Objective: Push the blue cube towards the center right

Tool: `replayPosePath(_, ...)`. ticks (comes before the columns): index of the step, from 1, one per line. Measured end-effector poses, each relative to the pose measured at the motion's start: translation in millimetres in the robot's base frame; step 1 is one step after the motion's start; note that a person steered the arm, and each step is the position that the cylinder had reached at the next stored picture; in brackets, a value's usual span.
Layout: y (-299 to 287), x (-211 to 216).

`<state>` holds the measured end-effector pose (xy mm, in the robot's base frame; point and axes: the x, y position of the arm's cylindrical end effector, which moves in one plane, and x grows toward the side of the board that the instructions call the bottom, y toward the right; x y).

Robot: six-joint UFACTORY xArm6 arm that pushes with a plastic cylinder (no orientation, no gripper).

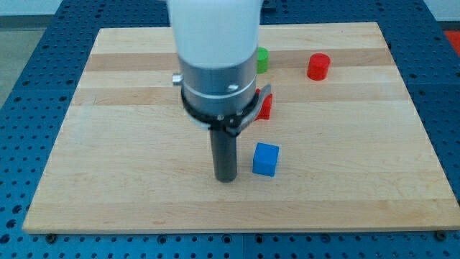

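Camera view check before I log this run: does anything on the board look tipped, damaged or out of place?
Nothing stands out. The blue cube sits flat just right of my tip; the red cylinder stands upright. The green block and another red block are partly hidden behind the arm.

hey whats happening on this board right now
A robot arm with a dark rod is working on a wooden board. My tip sits just to the view's left of the blue cube, with a small gap, placed to shove it toward the view's right. A red cylinder stands near the view's top right. A green block and another red block peek out from behind the arm.
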<state>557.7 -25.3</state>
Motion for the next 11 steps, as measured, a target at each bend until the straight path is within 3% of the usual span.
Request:
replayPosePath(1, 20.7, 3.7)
replayPosePath(3, 55.7, -40.5)
replayPosePath(5, 80.6, -26.0)
replayPosePath(6, 97.4, -41.1)
replayPosePath(7, 78.7, -83.5)
replayPosePath(9, 93.7, -63.3)
replayPosePath(10, 128.4, -58.2)
replayPosePath(11, 143.7, -80.8)
